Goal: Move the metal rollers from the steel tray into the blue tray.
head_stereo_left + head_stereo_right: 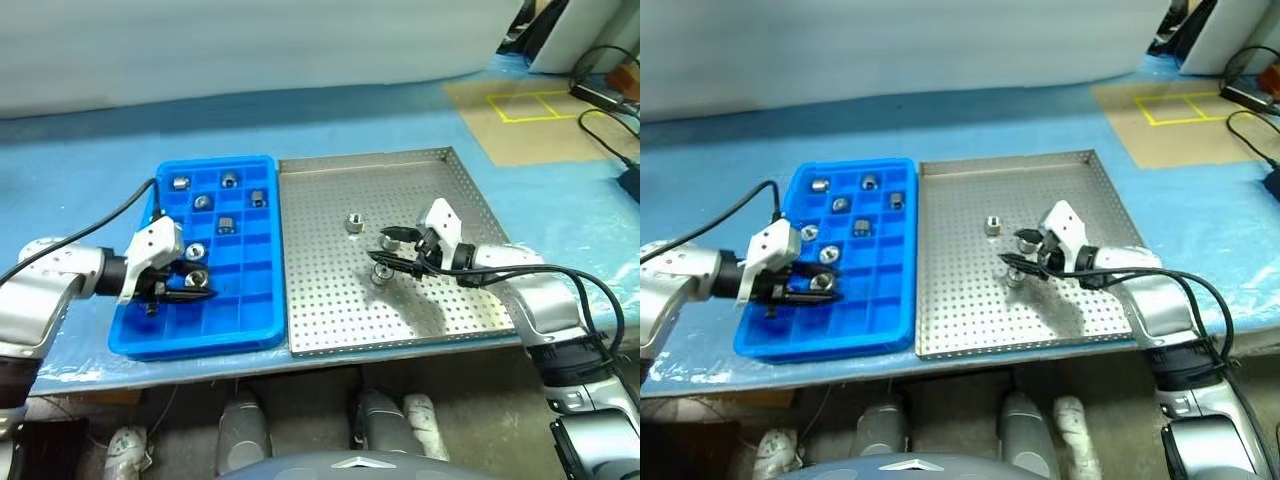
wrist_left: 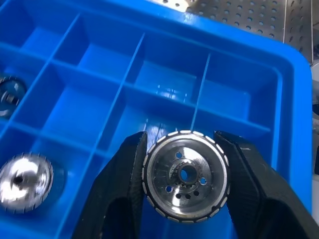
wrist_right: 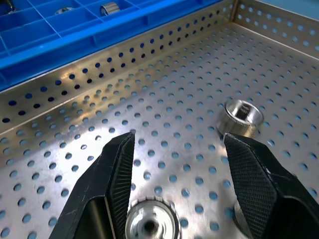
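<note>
Left gripper (image 2: 187, 174) clamps a metal roller (image 2: 185, 175) above the blue tray (image 1: 260, 335). Right gripper (image 3: 179, 164) hangs half-open, holding nothing, over rollers (image 3: 242, 116) in the steel tray (image 1: 465, 185).

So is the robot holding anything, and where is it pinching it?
Yes. The left end effector pinches a metal roller by its round outer rim, over the blue tray. The right end effector is open, holding nothing.

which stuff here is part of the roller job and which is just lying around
Job:
- metal rollers; one held in the left hand
- steel tray
- blue tray
- right hand, open over a roller

Lying about:
- black cables
- yellow floor tape
</note>
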You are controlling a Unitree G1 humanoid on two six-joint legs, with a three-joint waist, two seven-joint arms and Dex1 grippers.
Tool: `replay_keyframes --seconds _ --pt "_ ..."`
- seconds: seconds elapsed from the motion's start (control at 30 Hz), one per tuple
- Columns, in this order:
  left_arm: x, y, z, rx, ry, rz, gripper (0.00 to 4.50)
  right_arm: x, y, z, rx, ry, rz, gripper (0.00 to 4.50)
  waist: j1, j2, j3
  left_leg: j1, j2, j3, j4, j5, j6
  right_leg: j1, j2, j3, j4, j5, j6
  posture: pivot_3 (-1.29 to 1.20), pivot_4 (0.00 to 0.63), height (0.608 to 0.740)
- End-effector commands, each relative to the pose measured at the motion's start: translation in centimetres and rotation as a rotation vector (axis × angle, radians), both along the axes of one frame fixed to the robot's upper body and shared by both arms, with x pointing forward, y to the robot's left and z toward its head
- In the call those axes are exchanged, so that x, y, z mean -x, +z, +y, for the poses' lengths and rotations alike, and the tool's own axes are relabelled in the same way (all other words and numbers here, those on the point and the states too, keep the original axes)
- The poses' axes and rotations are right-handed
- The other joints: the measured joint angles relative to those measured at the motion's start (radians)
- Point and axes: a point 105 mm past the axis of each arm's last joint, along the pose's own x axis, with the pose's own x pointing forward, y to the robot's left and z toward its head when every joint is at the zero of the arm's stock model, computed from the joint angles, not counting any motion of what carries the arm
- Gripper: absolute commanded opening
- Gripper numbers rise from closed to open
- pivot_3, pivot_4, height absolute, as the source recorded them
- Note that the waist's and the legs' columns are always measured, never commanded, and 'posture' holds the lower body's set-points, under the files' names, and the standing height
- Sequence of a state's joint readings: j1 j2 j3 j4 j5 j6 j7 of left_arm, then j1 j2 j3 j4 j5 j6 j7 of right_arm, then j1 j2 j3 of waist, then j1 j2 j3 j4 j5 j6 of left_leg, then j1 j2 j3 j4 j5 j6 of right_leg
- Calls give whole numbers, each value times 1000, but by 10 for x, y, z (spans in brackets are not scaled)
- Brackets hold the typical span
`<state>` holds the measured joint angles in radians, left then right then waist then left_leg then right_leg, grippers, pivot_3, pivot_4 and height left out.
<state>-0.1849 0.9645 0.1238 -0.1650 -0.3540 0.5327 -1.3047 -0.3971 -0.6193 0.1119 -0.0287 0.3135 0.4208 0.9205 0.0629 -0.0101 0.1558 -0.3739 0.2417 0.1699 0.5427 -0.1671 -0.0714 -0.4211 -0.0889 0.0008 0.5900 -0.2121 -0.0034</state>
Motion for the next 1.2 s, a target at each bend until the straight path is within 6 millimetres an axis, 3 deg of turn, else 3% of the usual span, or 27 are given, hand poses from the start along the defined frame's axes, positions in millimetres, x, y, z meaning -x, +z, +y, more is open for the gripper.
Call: replay_keyframes --seconds 0.03,0.33,0.43,0.53,0.63,0.77,0.87,0.97,1.07,1.2 --pt "7 17 8 -8 23 -65 2198 -3 4 3 10 39 -35 2958 15 0 0 0 0 0 1 0 0 0 0 0 0 0 0 71 150 740" --pt "27 -8 3 -47 9 -1 2198 -5 4 4 24 65 -46 2958 36 0 0 1 0 0 2 0 1 1 0 0 2 0 0 90 150 740" --pt "26 -14 3 -52 26 3 2198 -5 5 3 27 64 -46 2958 35 0 0 1 0 0 2 0 0 1 0 0 3 0 0 89 150 740" --pt "21 -18 4 -72 36 -3 2765 -6 5 2 28 53 -48 2958 35 0 0 2 1 0 2 0 0 0 0 0 3 0 0 71 150 740" --pt "18 -19 2 -72 37 0 3724 -6 5 0 26 44 -47 2958 33 -1 0 2 0 0 3 1 0 1 0 1 3 0 0 54 150 740" --pt "4 -3 -5 -36 28 -56 3724 -7 6 -4 22 25 -44 2958 34 -1 0 2 0 0 3 1 0 0 0 1 4 0 0 32 150 740" --pt "-12 21 -22 76 24 -127 3724 -8 8 -16 24 -5 -36 2958 36 -1 0 2 0 0 5 1 -1 0 0 1 8 0 0 11 150 740" --pt "-17 39 -52 225 -29 -135 3724 -1 0 -31 52 -20 6 2958 35 -1 0 3 -2 0 9 1 0 0 -1 1 14 0 0 -9 150 740" --pt "-15 37 -83 323 -89 -85 3724 6 -3 -34 65 -16 27 2958 31 -1 -1 4 -1 0 10 1 0 0 -1 2 16 0 0 -31 150 740" --pt "-26 19 -105 338 -97 -56 3724 2 -5 -33 55 -38 28 2958 13 -1 -1 5 -1 0 11 2 -1 0 0 4 16 0 0 -52 150 740"
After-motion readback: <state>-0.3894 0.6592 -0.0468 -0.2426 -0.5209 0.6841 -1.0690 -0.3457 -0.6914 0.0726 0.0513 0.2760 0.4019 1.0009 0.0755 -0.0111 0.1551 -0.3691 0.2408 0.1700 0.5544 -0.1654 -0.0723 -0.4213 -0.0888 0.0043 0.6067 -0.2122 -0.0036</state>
